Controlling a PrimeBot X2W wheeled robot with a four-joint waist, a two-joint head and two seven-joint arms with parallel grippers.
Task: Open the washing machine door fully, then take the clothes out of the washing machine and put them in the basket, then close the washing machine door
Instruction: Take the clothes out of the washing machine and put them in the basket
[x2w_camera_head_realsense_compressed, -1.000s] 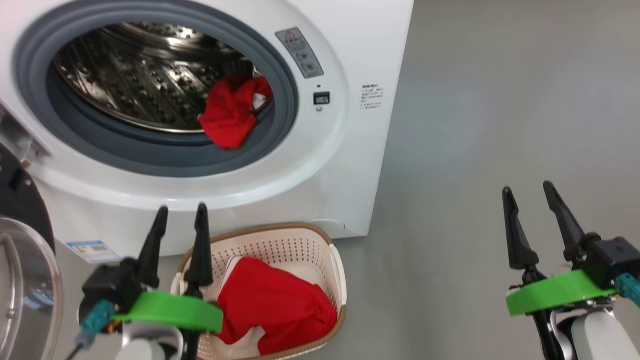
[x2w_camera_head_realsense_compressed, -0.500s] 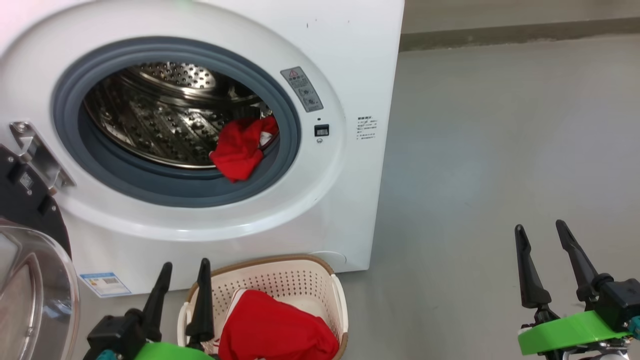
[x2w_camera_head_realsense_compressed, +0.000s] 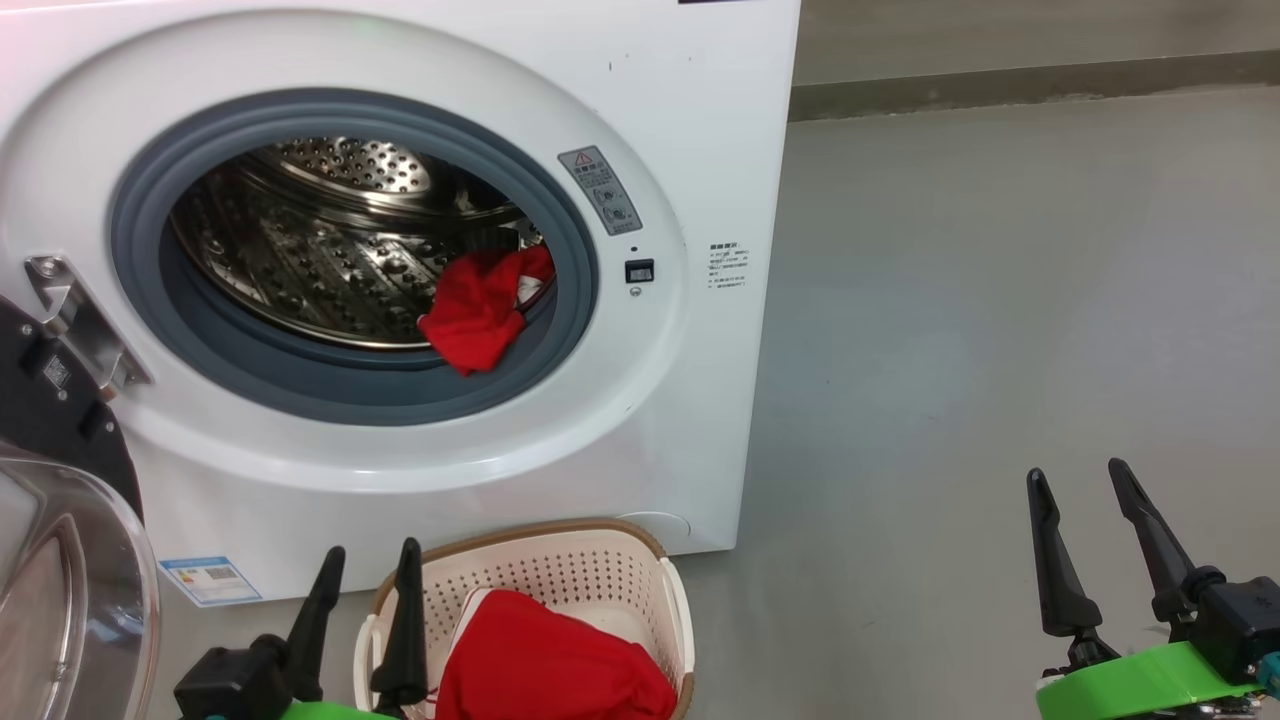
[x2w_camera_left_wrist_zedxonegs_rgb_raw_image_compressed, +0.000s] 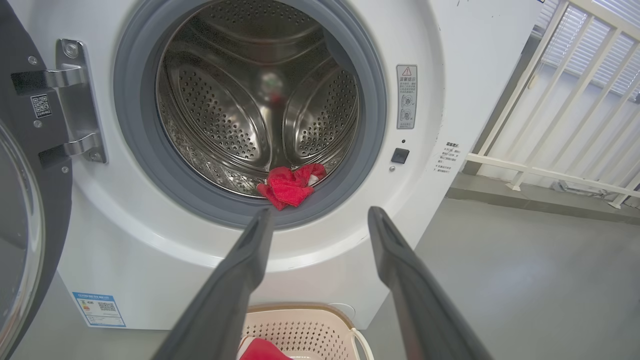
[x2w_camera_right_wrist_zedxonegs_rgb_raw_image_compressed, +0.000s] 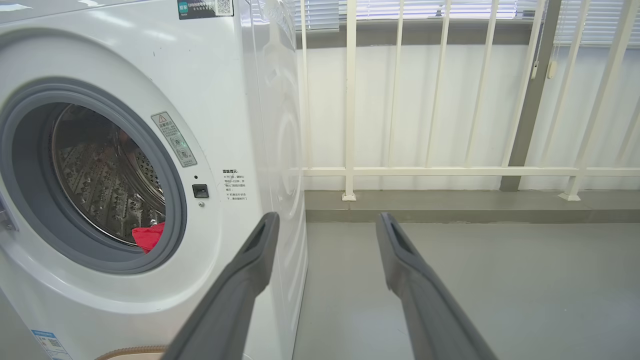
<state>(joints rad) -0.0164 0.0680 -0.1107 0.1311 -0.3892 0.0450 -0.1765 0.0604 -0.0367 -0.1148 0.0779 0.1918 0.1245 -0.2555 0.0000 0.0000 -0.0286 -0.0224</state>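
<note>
- Since a second earlier my head camera had tilted up; the things had kept their places.
- I found the left gripper (x2w_camera_head_realsense_compressed: 371, 548) and right gripper (x2w_camera_head_realsense_compressed: 1076, 468) spread wide, both empty.
- Of the clothes (x2w_camera_head_realsense_compressed: 478, 310), one piece hung over the washing machine (x2w_camera_head_realsense_compressed: 700, 120) gasket and another lay in the basket (x2w_camera_head_realsense_compressed: 560, 530).
- The washing machine door (x2w_camera_head_realsense_compressed: 70, 580) stood swung open at left.

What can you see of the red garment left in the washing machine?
The red garment is soft fabric, crumpled into a loose bunch, with a bit of white trim showing at its upper right edge. It lies at the lower right of the door opening, resting on the perforated steel drum, and its lower end hangs over the drum's lip onto the grey gasket. Nothing else touches it.
</note>
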